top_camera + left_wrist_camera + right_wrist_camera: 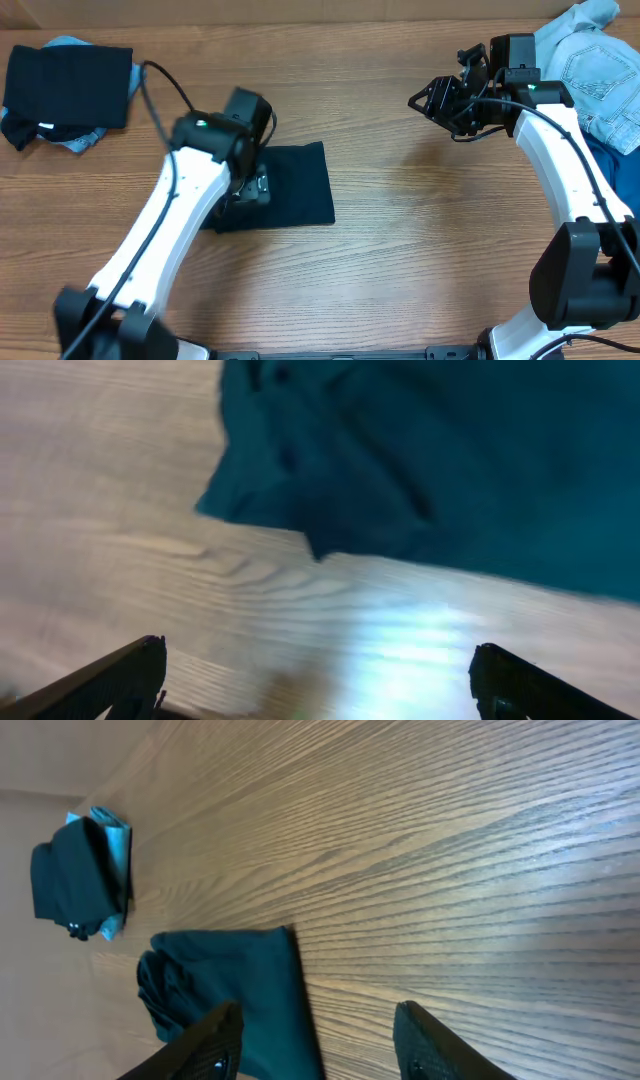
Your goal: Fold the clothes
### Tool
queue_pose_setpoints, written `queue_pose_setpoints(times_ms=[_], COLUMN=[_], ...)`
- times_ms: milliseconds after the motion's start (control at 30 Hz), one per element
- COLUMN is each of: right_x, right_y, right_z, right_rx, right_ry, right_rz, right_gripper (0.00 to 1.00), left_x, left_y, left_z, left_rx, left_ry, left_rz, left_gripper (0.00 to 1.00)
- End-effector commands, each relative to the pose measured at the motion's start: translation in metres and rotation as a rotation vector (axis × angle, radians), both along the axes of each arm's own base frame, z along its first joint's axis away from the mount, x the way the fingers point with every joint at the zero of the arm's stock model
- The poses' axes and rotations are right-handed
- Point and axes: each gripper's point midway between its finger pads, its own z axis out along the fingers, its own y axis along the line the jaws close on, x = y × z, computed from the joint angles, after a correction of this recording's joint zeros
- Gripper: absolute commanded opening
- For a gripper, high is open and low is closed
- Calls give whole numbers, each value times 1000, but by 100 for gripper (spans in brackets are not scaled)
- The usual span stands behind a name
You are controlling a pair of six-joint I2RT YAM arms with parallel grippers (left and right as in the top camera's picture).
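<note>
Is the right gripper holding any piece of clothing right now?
No, the right gripper is open with nothing between its fingers, and the dark folded garment lies on the wooden table, away from it.

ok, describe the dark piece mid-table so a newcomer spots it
On the wooden table, left of centre, under the left arm. The dark navy garment lies alone as a flat rectangle; the black piece top-left sits on pale blue fabric.
</note>
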Motion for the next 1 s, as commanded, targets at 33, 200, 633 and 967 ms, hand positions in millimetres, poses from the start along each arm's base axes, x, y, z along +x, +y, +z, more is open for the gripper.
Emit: queue_pose_setpoints(times_ms=[33, 200, 633, 967], right_x=[2, 2, 2, 6], right_y=[1, 1, 1, 2], right_z=[10, 10, 11, 13], right_rx=[-11, -11, -23, -24], right_ry=[-41, -45, -70, -92], right_rz=[24, 24, 59, 59], right_gripper=[53, 53, 53, 53], left_x=[5, 32, 26, -3], left_y=[23, 19, 20, 64], left_z=[-35, -61, -107, -63], left_rx=[165, 162, 205, 357], left_ry=[-14, -70, 55, 90], left_rz=[132, 126, 147, 231], left_gripper=[98, 100, 66, 35])
